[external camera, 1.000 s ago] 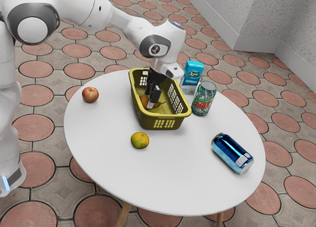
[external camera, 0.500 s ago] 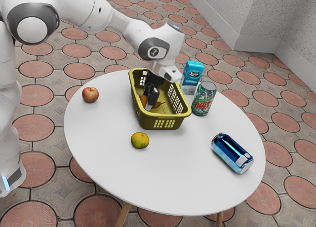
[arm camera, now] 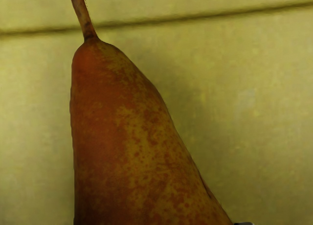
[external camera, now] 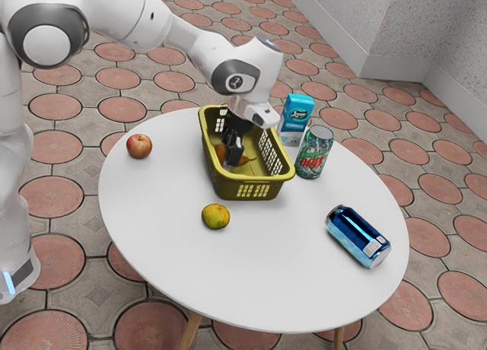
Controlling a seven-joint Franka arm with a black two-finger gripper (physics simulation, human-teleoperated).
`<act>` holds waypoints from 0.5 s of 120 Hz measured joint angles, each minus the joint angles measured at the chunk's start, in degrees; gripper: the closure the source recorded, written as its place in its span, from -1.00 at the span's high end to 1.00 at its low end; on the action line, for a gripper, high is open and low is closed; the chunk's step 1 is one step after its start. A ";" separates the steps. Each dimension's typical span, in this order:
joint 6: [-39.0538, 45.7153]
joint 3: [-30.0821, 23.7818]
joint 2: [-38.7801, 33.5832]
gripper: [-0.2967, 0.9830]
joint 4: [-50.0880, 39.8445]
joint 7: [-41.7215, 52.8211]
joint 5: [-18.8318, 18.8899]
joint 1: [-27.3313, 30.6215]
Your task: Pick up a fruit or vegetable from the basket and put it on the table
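Note:
Down inside the yellow-green basket (external camera: 255, 186) is my black gripper (external camera: 233, 154), right at a reddish-brown pear (external camera: 246, 160) and partly covering it. How the gripper stands on the pear is too hidden to tell. In the wrist view the pear (arm camera: 127, 146) lies large and close below the hand, its stem and narrow end showing against the basket's floor (arm camera: 254, 88).
A red apple (external camera: 139, 146) and a green-yellow citrus fruit (external camera: 215, 216) rest on the round white table (external camera: 251, 289). Toward the exterior view's right are a blue carton (external camera: 297, 114), an upright green can (external camera: 314, 154) and a blue can (external camera: 358, 237) on its side.
Since one second ago, my hand has tilted and shifted slightly toward the exterior view's left within the basket. The other things have stayed where they were.

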 joint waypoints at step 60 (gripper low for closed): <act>-6.28 -1.68 -0.85 -0.20 10.11 -0.50 0.29 0.28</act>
